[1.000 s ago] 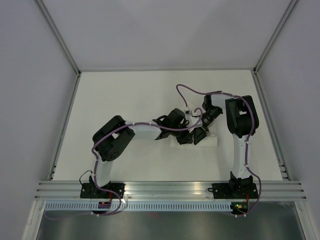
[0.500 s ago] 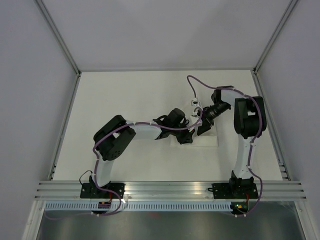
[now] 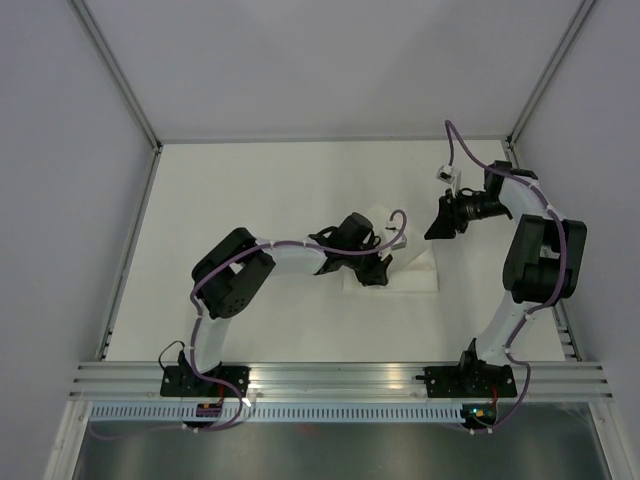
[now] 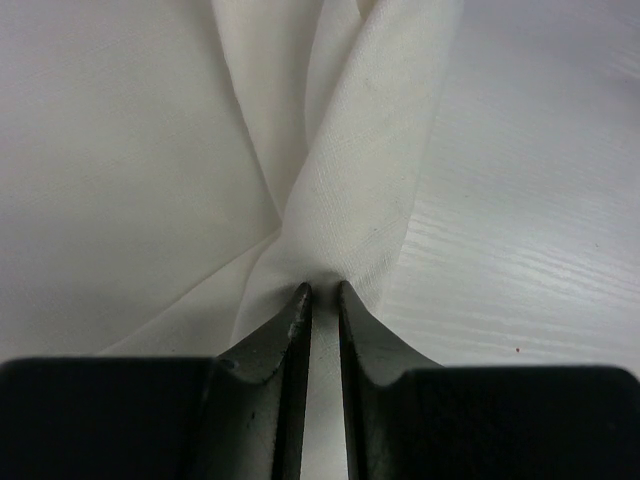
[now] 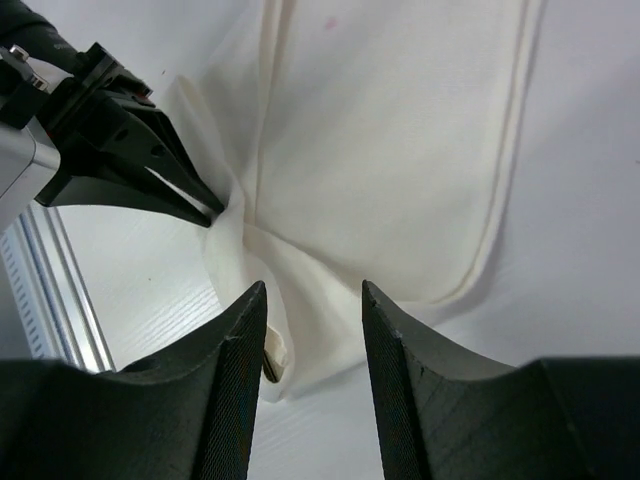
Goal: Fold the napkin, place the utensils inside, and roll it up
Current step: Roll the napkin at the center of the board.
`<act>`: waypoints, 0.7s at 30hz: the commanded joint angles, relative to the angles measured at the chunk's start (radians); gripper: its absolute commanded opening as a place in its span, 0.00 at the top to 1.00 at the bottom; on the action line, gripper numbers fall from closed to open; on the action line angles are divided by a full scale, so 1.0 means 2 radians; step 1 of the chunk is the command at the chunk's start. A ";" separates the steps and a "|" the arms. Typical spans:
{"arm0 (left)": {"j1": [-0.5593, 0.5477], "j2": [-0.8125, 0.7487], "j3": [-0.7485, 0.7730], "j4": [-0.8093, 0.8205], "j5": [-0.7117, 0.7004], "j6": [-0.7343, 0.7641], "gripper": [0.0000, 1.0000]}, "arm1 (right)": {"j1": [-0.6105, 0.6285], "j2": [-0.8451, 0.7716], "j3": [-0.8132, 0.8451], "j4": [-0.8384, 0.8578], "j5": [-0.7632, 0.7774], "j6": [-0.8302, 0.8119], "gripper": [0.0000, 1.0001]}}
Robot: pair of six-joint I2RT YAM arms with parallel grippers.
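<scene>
**A:** Where is the napkin (image 3: 415,272) sitting?

**B:** Flat on the white table (image 3: 250,190), a little right of centre in the top view. It is folded down to a small, rumpled patch. Against the tabletop it is hard to pick out, being almost the same white.

**A:** And the left gripper (image 3: 378,270)?

**B:** It is at about 8 o'clock on the napkin, down at the cloth. Its wrist camera shows the two black fingers (image 4: 290,330) drawn to a narrow slit. A ridge of fabric is pinched between their tips. From that pinch the cloth rises in a gathered fold toward 12 o'clock and fans out wider as it goes.

**A:** So it is holding the napkin?

**B:** Yes, clamped on a fold of it. The right wrist view confirms this, with the cloth puckering to a point exactly at those black tips.

**A:** What about the right gripper (image 3: 437,222)?

**B:** It is at roughly 1 o'clock from the napkin, apart from the cloth and pointing back toward it. Its jaws stand well apart with nothing between them. Through the gap its camera looks down on the napkin and a stitched hem (image 5: 500,180) curving round one corner.
</scene>
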 commanded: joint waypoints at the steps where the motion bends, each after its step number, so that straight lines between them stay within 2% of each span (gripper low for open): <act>1: 0.002 0.020 0.008 -0.049 0.002 -0.013 0.78 | -0.019 -0.039 -0.022 0.077 -0.023 0.045 0.51; 5: 0.002 0.020 0.010 -0.054 0.008 -0.012 0.78 | -0.043 -0.067 -0.047 0.125 -0.018 0.090 0.51; 12: 0.007 0.013 0.011 -0.072 0.009 -0.008 0.79 | -0.059 -0.143 -0.093 0.152 -0.009 0.076 0.50; 14: 0.008 0.012 0.012 -0.073 0.011 -0.009 0.79 | -0.057 -0.168 -0.127 0.187 0.002 0.080 0.48; 21: 0.010 0.023 0.024 -0.074 0.022 -0.016 0.78 | -0.028 -0.301 -0.252 0.234 0.049 0.028 0.46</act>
